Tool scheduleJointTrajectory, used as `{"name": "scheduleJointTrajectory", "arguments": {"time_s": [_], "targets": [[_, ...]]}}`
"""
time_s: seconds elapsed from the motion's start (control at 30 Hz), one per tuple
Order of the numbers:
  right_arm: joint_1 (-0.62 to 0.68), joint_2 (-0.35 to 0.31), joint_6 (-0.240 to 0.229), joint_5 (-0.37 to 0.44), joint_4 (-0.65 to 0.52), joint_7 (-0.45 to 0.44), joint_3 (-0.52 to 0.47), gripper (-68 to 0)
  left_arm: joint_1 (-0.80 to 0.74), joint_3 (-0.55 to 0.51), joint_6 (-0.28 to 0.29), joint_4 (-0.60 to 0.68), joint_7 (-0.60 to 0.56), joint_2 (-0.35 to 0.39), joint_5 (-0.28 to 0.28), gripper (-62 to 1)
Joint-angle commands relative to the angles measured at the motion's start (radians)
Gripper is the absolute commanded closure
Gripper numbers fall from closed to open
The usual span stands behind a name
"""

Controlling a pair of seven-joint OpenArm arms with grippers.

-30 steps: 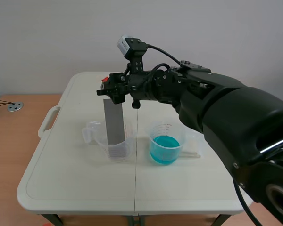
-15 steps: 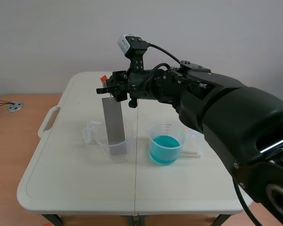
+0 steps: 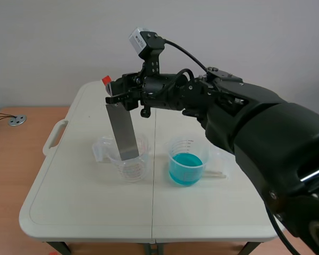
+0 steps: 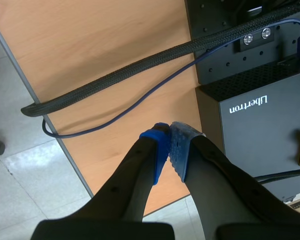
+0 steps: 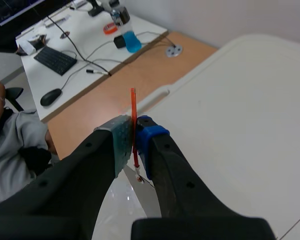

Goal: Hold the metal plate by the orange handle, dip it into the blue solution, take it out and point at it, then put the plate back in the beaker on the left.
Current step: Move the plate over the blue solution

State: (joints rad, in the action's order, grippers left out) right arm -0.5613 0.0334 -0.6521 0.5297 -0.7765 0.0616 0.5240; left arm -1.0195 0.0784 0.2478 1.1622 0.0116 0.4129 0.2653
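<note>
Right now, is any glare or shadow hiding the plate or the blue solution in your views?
Scene view: even light, no glare on the metal plate, blue solution plain to see, only faint shadows on the table. Right wrist view: the right end effector hides part of the plate; the orange handle shows, edge-on between the pads. Left wrist view: neither is in frame.

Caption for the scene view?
Right gripper holds tilted grey metal plate by orange handle, lower end at the mouth of the clear plastic beaker.

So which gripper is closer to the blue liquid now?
Right. The right gripper holds the plate above the clear beaker, beside the blue liquid; the left gripper is away over a wooden desk.
</note>
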Motion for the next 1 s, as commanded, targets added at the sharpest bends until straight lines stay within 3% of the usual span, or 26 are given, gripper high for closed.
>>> {"name": "scheduleJointTrajectory", "arguments": {"time_s": [0.0, 0.23, 0.6, 0.97], "targets": [[0.001, -0.017, -0.007, -0.004, -0.062, -0.026, 0.001, -1.3, -0.008, 0.0, 0.011, 0.01, 0.002, -0.002, 0.004, -1.7], [0.079, -0.05, -0.006, -0.057, -0.219, -0.028, 0.001, -1.3, -0.008, 0.0, 0.014, 0.01, 0.009, -0.002, 0.032, -1.7], [0.196, -0.09, 0.002, -0.126, -0.412, -0.035, 0.001, -1.3, 0.009, 0.0, 0.013, 0.008, 0.016, -0.016, 0.029, -1.7], [0.306, -0.133, 0.043, -0.192, -0.639, -0.034, -0.022, -1.3, 0.009, -0.001, 0.013, 0.01, 0.016, -0.013, 0.03, -1.7]]}}
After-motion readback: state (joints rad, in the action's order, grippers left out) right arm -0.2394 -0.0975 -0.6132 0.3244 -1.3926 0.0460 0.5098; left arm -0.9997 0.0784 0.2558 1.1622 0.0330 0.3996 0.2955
